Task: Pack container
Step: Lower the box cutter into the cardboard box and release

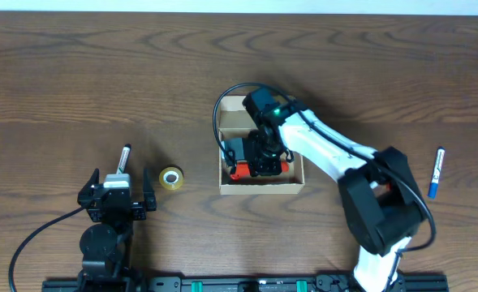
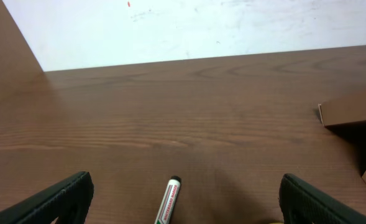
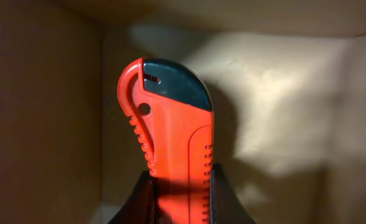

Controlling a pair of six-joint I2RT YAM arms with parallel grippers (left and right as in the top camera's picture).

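Note:
The tan cardboard container stands open at the table's middle, its flap lid folded back. My right gripper reaches down inside it, shut on an orange-red utility knife with a black tip, also visible in the overhead view. The box's inner walls surround the knife. My left gripper is open and empty near the front left, with a whiteboard marker lying on the table between its fingers; the marker also shows from overhead.
A small roll of yellow tape lies right of the left gripper. A blue marker lies at the far right. A corner of the box shows at the right edge of the left wrist view.

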